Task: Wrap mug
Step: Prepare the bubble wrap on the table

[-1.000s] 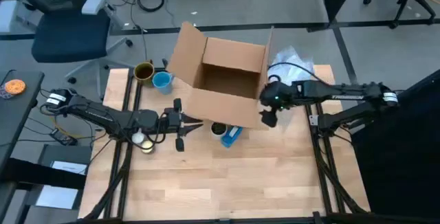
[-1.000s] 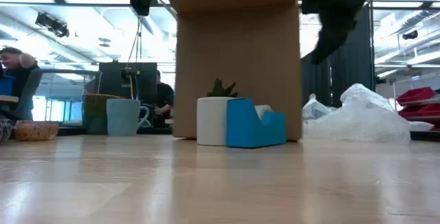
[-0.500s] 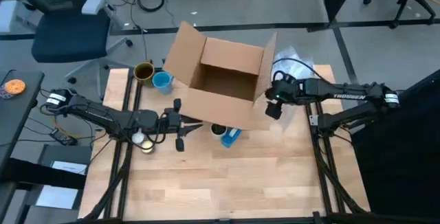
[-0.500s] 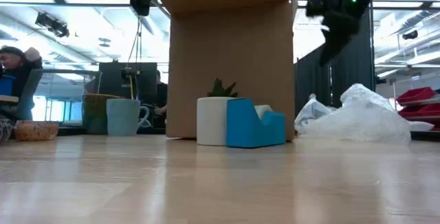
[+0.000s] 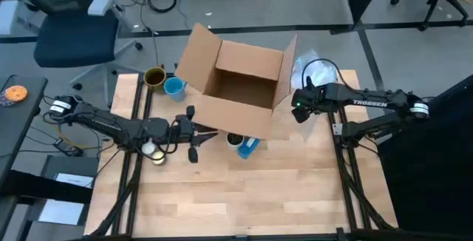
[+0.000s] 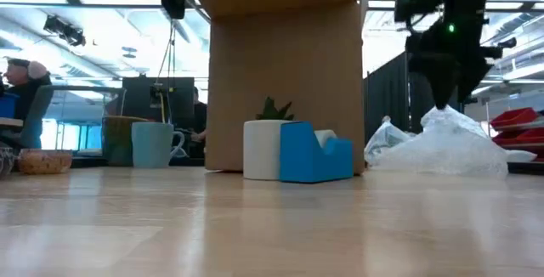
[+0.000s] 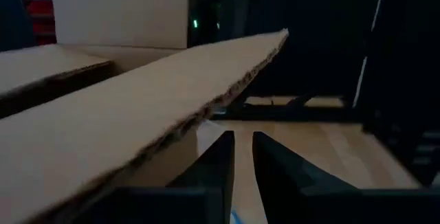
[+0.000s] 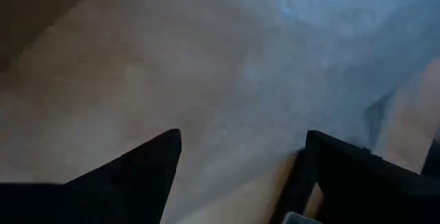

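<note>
Right of the cardboard box (image 5: 240, 86), right gripper (image 5: 299, 111) hung jaws spread over bubble wrap (image 6: 442, 145), left gripper (image 7: 239, 162) nearly closed, empty; mug (image 6: 157, 144) was unwrapped, wrapping seemingly not started.

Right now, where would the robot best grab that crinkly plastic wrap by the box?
Probably a raised fold on the bubble wrap heap's near edge, approached from above. It lies loosely crumpled on the table, so folds stand up to pinch. The right end effector hangs open just over it.
</note>
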`<move>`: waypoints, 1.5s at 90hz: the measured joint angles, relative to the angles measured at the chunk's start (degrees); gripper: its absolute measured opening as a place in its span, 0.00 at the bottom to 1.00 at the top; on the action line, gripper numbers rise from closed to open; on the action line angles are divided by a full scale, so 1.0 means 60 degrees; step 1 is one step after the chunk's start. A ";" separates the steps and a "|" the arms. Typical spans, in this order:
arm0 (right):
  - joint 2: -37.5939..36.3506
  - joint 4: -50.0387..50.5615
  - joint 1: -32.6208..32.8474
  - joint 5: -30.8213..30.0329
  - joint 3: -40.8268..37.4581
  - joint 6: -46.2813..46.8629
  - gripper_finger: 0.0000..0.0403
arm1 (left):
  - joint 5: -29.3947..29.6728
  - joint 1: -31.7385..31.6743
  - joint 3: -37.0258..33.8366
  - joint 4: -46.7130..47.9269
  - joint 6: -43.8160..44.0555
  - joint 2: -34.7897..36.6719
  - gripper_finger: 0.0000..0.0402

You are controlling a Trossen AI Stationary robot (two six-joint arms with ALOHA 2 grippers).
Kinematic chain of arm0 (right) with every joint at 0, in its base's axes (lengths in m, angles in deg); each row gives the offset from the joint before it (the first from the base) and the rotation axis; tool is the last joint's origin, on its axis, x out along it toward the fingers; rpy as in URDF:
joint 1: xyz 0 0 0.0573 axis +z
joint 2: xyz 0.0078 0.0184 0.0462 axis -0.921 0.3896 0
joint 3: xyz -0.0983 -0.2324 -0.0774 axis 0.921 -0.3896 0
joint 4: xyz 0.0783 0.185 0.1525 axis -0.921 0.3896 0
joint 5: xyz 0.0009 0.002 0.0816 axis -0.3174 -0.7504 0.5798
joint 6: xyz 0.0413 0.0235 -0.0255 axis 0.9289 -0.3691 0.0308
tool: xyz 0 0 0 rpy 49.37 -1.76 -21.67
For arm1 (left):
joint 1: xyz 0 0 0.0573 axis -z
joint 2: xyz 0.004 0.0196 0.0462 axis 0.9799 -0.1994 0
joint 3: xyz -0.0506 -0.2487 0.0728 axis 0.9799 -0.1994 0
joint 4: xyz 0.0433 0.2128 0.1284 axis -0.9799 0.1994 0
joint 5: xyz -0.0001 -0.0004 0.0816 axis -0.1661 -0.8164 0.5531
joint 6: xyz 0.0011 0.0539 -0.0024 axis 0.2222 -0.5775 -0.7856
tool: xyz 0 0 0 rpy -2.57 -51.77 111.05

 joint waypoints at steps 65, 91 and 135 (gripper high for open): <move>0.1380 -0.0675 0.0085 -0.0437 -0.1023 -0.0929 0.03 | -0.4106 0.1002 0.0004 -0.1741 0.1428 0.0004 0.10; -0.0243 0.0060 0.2041 0.1188 0.0646 -0.1348 0.00 | -0.4703 0.2357 0.0004 -0.0908 0.0467 0.0404 0.10; -0.0397 -0.6168 0.8120 0.2196 0.0792 -0.0172 0.00 | -0.3770 0.2452 0.0004 -0.0518 0.2270 -0.2061 0.10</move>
